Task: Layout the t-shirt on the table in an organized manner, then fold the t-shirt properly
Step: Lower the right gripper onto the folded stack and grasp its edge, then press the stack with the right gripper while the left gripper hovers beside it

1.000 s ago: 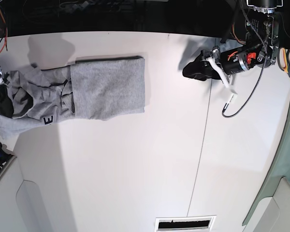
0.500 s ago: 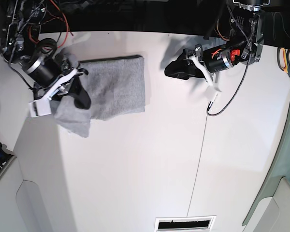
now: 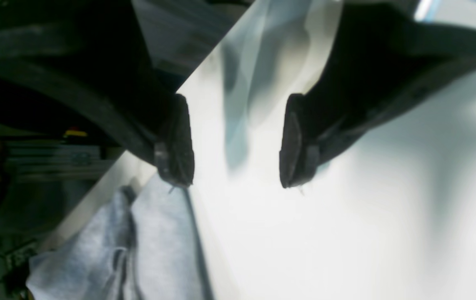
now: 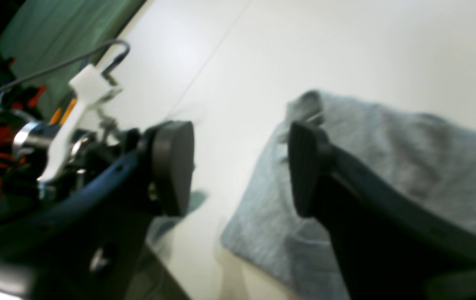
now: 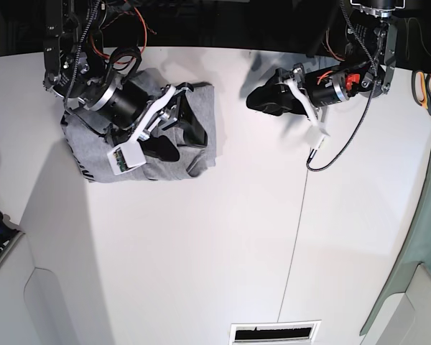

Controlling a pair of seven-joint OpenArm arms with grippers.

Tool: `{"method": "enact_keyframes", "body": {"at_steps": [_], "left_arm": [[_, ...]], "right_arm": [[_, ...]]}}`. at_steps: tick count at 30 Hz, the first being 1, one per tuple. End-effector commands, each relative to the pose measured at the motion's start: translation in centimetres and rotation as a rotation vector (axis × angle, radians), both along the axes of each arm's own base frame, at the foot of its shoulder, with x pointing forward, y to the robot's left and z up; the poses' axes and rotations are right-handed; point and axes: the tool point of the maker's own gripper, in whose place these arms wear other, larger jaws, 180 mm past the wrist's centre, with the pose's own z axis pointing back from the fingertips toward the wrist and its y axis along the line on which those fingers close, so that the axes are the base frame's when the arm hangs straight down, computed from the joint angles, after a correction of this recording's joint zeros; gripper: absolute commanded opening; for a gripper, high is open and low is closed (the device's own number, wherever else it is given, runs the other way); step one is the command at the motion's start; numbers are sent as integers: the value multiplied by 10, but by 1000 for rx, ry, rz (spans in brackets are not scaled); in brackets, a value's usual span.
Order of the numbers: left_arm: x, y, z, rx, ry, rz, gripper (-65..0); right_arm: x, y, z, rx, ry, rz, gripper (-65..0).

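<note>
Since half a second ago your right gripper has swung across the t-shirt, which is now folded over into a compact grey bundle near the table's far edge. Its jaws stand spread above the cloth, holding nothing. Your left gripper has barely shifted; it hovers over bare table just beside the shirt's edge, jaws parted and empty. Beyond it, the table's dark seam runs toward the near edge.
</note>
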Motion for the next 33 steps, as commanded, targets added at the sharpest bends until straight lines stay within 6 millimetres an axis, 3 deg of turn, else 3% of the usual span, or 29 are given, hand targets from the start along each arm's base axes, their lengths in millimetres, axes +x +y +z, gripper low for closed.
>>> {"method": "enact_keyframes", "body": {"at_steps": [1,4,6,8,12,16,20,23,28,33], "left_arm": [[8,4,10,-1,-32,-2,-347],[11,-2,28,-17,-63,-41,-534],[13,-11,41,-24,-96,-81,-580],[12,-23,50,-23,-125,-131,-580],[-3,-66,58,-60,-145,-266,-580],[-17,-108,54,-44,-180,-397,-580],[-25,-130,40,34,-217,-463,-580],[-20,-132,37,51,-230,-451,-579],[-6,-119,36,89,-252,-413,-579],[7,-93,35,123,-252,-349,-579]], "right_arm": [[16,-8,20,25,-72,-36,-294],[38,-43,29,-19,-115,-134,-358],[54,-71,38,-43,-143,-219,-504],[68,-95,47,-55,-168,-295,-650],[88,-125,50,-69,-179,-360,-650],[116,-144,29,-70,-122,-378,-650],[137,-163,3,-61,-30,-397,-650],[138,-167,-2,-18,0,-401,-650],[136,-172,-3,-38,14,-396,-650],[117,-148,8,46,51,-288,-650]]}}
